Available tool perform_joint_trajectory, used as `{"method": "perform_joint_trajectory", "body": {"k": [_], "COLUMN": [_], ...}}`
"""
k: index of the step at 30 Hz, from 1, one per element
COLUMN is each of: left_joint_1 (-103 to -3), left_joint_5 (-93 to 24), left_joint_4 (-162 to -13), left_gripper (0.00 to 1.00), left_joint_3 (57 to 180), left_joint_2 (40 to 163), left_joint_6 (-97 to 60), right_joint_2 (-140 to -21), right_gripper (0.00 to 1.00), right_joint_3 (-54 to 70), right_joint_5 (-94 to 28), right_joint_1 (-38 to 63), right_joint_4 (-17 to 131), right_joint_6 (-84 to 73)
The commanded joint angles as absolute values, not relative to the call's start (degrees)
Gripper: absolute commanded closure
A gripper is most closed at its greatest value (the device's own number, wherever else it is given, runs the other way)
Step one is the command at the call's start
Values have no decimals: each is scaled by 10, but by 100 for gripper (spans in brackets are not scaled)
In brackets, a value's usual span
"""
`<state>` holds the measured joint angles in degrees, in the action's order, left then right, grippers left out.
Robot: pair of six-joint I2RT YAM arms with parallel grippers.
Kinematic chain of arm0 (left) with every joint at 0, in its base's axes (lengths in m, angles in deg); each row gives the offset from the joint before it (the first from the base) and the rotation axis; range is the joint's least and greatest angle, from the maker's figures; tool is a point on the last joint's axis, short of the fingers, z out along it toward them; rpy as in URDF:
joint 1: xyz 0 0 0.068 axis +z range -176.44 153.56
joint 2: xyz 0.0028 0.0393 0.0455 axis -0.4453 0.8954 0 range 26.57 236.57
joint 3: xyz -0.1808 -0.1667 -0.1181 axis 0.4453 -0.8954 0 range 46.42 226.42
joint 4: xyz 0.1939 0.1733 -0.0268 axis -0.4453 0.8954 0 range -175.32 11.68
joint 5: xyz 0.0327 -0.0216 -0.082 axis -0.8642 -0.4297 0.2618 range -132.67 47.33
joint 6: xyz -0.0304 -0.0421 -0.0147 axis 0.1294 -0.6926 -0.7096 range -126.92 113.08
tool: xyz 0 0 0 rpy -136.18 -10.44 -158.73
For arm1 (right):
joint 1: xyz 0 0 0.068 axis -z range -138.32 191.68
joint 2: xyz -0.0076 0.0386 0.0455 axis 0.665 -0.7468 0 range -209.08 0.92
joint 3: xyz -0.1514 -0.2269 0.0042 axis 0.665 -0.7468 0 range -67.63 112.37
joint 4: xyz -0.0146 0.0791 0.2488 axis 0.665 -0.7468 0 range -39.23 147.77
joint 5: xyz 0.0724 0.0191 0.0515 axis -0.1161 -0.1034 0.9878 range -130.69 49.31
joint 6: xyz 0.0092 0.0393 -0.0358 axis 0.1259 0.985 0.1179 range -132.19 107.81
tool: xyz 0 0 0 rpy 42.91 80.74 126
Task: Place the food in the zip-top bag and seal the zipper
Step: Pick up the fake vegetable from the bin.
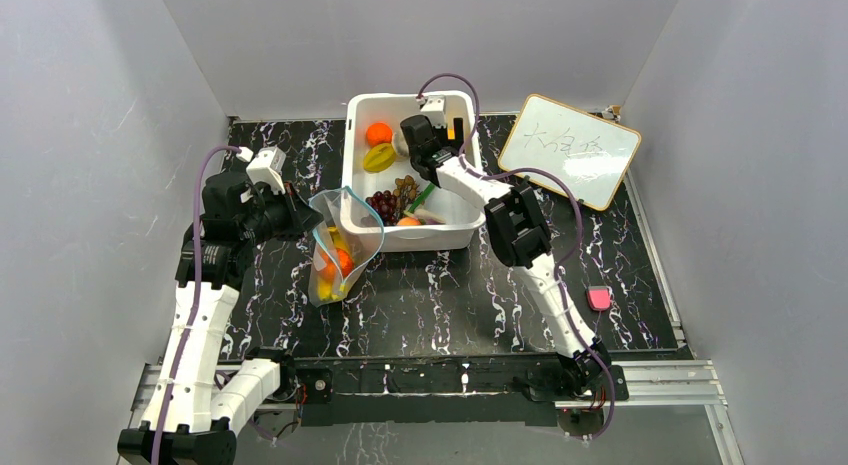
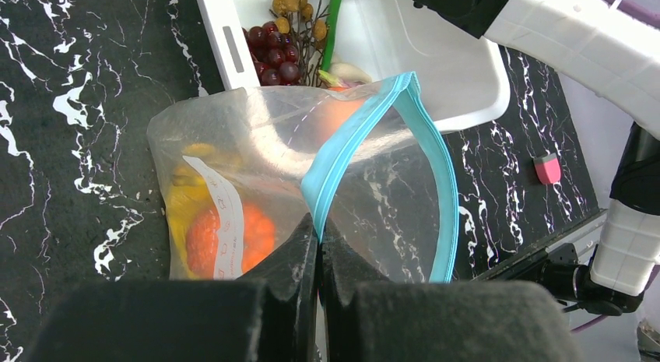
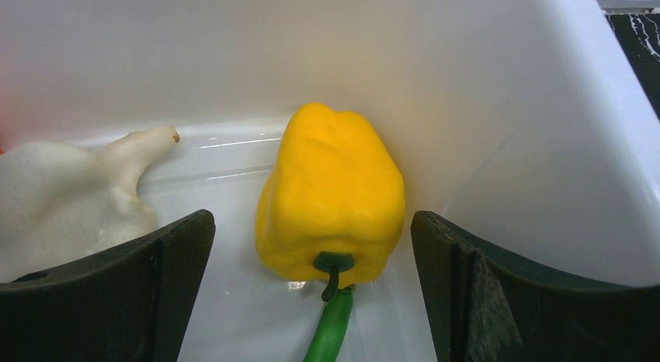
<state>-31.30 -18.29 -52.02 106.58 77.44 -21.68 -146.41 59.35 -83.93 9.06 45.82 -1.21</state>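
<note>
My left gripper (image 2: 319, 230) is shut on the teal-blue zipper (image 2: 366, 128) of the clear zip-top bag (image 2: 257, 144), holding its mouth open beside the tub. An orange (image 2: 229, 237) and yellow bananas (image 2: 183, 206) lie inside the bag. My right gripper (image 3: 311, 222) is down in the white tub (image 1: 455, 225), open wide, with the yellow pepper (image 3: 331, 195) lying between its fingers, untouched. White garlic (image 3: 62, 198) lies to its left and a green pod (image 3: 331, 327) just below it. From above, the bag (image 1: 345, 245), an orange (image 1: 378, 133) and dark red grapes (image 1: 382, 203) also show.
A small whiteboard (image 1: 570, 150) leans at the back right of the black marbled table. A pink eraser (image 1: 599, 298) lies on the right side near the right arm. The tub's high walls close in around the right gripper. Grey walls surround the table.
</note>
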Motion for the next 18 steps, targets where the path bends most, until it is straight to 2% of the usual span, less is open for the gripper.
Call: {"method": "perform_joint_trajectory", "body": {"k": [1, 9, 18], "left_joint_1": [-315, -315, -315], "left_joint_5": [-184, -189, -195], "left_joint_4": [-519, -521, -516], "left_gripper": [100, 100, 100], "left_joint_3": [1069, 1058, 1063], "left_joint_2": [763, 762, 763], "left_joint_6": [-206, -203, -196], "right_joint_2": [-1482, -1497, -1481], "right_gripper": [2, 4, 37], "right_joint_3": [623, 623, 597], "right_joint_5": [-880, -878, -825], "right_joint_1": [91, 96, 99], "right_joint_4": [512, 520, 555], "right_joint_6": [-33, -42, -84]}}
